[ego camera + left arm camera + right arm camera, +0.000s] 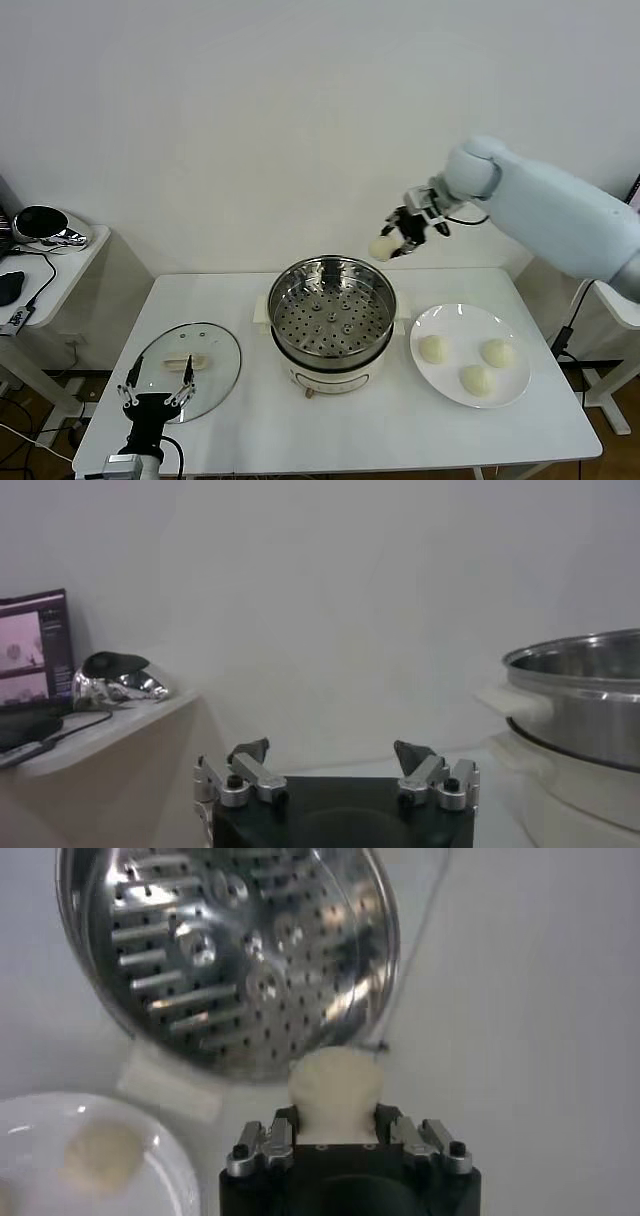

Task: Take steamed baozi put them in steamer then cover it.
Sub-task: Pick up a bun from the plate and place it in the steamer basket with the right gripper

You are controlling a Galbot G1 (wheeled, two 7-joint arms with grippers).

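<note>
My right gripper [392, 245] is shut on a cream-white baozi [381, 248] and holds it in the air above the far right rim of the steamer [332, 318]. In the right wrist view the baozi [335, 1091] sits between the fingers at the rim of the steamer, whose perforated tray [220, 948] holds no buns. Three more baozi [433, 349] lie on the white plate [455, 322] right of the steamer. The glass cover [190, 368] with its cream handle lies flat on the table at the left. My left gripper [157, 385] is open and empty, in the air on the cover's near side.
A side table at the far left carries a shiny helmet-like object [43, 226] and cables. The steamer's side [585, 705] shows in the left wrist view. The white table [330, 425] ends close in front of the plate and cover.
</note>
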